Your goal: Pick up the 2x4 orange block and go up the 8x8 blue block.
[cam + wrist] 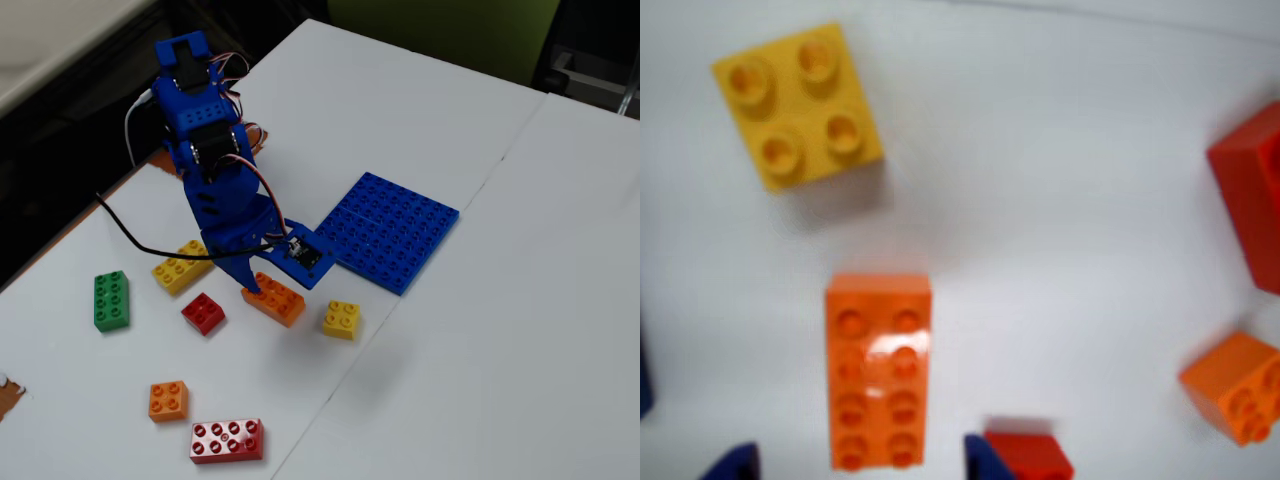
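Red and oblong, the eight-stud brick [227, 440] lies nearest the fixed camera, at the front of the white table [480, 330]. That table is made of two white boards butted together, with dark floor beyond its left edge and a green chair back [440, 35] behind it.

Counting bricks in the fixed view: two red (the oblong one and a small square one [203, 312]), two orange (the oblong orange block [274, 298] and a small square one [168, 400]), two yellow (an oblong one [182, 266] and a small square one [342, 319]), one green oblong brick [111, 300], and one blue plate [392, 229].

My pincer [855, 468] stands open over the orange block, holding nothing; its two blue tips show at the bottom edge of the wrist view, one on each side of the block's near end. The block lies flat on the table, studs up, to the left of the blue plate's near corner. In the wrist view its long axis runs straight up and down, in line with my wrist; in the fixed view it slants from upper left to lower right.
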`<move>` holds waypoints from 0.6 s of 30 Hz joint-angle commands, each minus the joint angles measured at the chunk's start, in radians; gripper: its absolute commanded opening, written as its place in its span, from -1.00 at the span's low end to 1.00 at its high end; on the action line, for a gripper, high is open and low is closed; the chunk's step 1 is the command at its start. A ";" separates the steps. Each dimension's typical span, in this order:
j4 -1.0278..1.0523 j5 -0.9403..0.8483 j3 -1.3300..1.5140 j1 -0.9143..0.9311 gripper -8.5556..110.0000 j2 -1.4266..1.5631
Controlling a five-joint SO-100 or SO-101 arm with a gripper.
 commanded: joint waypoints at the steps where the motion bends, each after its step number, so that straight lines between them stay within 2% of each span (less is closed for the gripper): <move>1: -0.034 -0.015 -0.048 0.012 -0.43 -0.002; 18: -0.074 -0.049 -0.097 0.040 -0.38 -0.135</move>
